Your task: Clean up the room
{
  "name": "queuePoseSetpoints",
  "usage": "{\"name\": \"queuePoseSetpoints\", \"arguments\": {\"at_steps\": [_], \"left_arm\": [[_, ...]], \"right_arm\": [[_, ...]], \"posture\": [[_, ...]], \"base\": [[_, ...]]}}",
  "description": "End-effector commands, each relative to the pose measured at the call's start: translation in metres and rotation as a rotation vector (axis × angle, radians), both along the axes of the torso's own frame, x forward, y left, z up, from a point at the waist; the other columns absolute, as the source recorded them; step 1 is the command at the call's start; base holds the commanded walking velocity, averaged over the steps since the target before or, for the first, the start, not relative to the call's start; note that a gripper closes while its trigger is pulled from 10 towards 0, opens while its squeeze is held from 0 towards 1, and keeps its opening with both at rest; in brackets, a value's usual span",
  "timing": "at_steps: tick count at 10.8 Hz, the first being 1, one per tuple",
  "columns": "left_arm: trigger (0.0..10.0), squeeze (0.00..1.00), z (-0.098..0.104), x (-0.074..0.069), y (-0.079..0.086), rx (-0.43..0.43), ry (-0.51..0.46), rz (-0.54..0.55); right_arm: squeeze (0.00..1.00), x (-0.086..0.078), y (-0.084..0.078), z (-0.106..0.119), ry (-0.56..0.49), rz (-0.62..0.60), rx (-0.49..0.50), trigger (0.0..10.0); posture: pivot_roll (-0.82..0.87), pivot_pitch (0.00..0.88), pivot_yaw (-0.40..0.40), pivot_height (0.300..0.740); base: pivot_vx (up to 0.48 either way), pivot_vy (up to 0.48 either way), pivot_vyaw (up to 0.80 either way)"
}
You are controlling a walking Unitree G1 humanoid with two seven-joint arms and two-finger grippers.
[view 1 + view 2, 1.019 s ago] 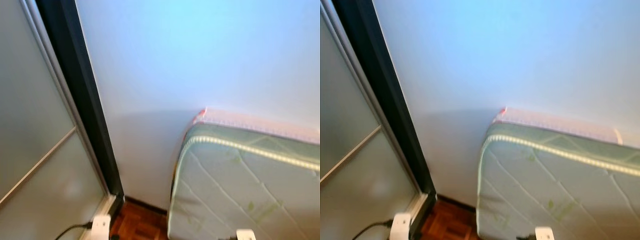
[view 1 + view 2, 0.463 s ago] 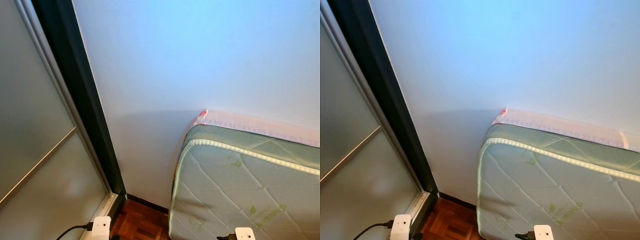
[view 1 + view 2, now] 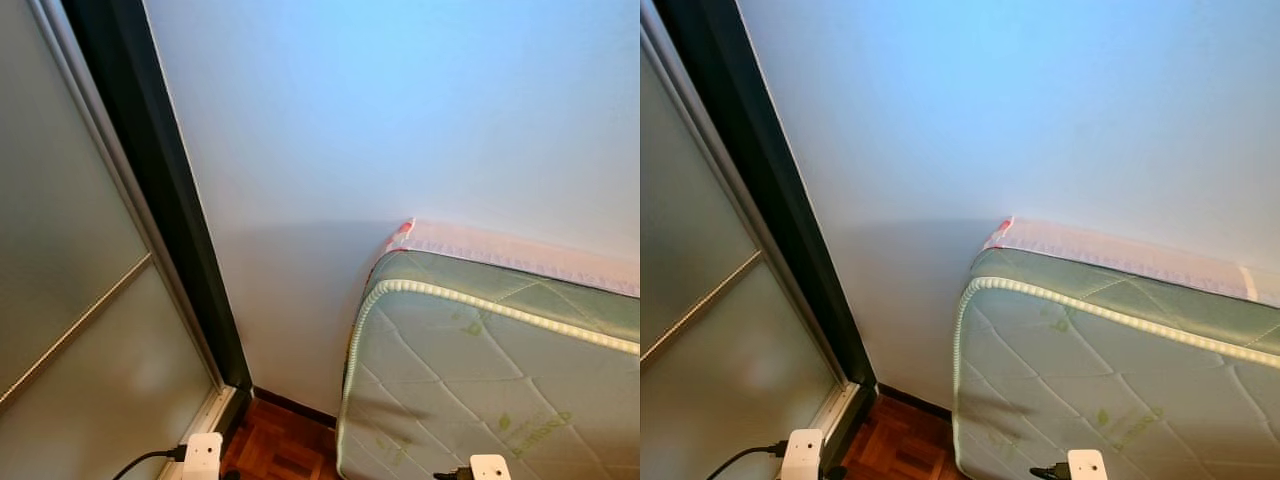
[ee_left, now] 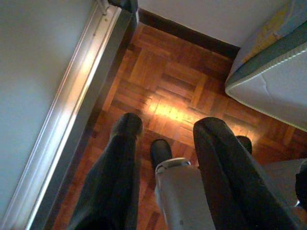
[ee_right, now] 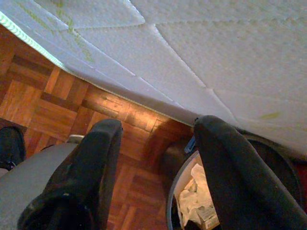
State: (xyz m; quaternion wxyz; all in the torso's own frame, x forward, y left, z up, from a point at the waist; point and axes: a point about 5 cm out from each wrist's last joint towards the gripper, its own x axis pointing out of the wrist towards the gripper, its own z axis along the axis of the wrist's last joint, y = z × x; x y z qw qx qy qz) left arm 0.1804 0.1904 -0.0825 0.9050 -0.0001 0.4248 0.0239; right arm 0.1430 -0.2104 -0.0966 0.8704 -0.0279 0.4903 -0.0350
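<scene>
Head views, far left: frosted sliding door (image 3: 70, 300) with a thin rail across it, dark frame (image 3: 165, 200) beside it running down to the floor. Pale wall (image 3: 400, 110) in the middle. On the right a quilted pale-green mattress (image 3: 500, 370) stands on edge against the wall, with a pink-white strip (image 3: 510, 250) along its top. Strip of wood parquet floor (image 3: 285, 445) between door frame and mattress. Two white wrist pieces at the bottom edge, one (image 3: 203, 455) with a black cable on the left, one (image 3: 488, 467) on the right. Left gripper (image 4: 165, 129) hangs over the parquet next to the door track (image 4: 72, 120), fingers spread wide, nothing between them; a robot foot shows below it. Right gripper (image 5: 156, 134) hangs beside the mattress face, fingers spread wide, holding nothing; under it a round bin (image 5: 192, 201) with crumpled paper inside stands on the floor just beside the mattress. Against 1.0 s ago the blur is gone and the framing has shifted only slightly; against 0.5 s ago almost identical, door, wall and mattress in the same places.
</scene>
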Motion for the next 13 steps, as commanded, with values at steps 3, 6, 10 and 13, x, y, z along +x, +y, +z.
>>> {"name": "queuePoseSetpoints", "arguments": {"at_steps": [3,6,10,13], "left_arm": [[10.0,0.00,-0.0031,-0.0059,0.0020,0.017,0.036,-0.011],[10.0,0.00,-0.0031,-0.0059,0.0020,0.017,0.036,-0.011],[10.0,0.00,-0.0031,-0.0059,0.0020,0.017,0.036,-0.011],[10.0,0.00,-0.0031,-0.0059,0.0020,0.017,0.036,-0.011]], "right_arm": [[0.00,0.0012,0.0011,0.0004,-0.006,0.016,0.002,10.0],[0.00,0.0012,0.0011,0.0004,-0.006,0.016,0.002,10.0],[0.00,0.0012,0.0011,0.0004,-0.006,0.016,0.002,10.0],[0.00,0.0012,0.0011,0.0004,-0.006,0.016,0.002,10.0]], "posture": [[0.03,0.000,-0.022,0.740],[0.03,0.000,-0.022,0.740],[0.03,0.000,-0.022,0.740],[0.03,0.000,-0.022,0.740]], "base": [[0.000,0.000,0.00],[0.000,0.000,0.00],[0.000,0.000,0.00],[0.000,0.000,0.00]]}}
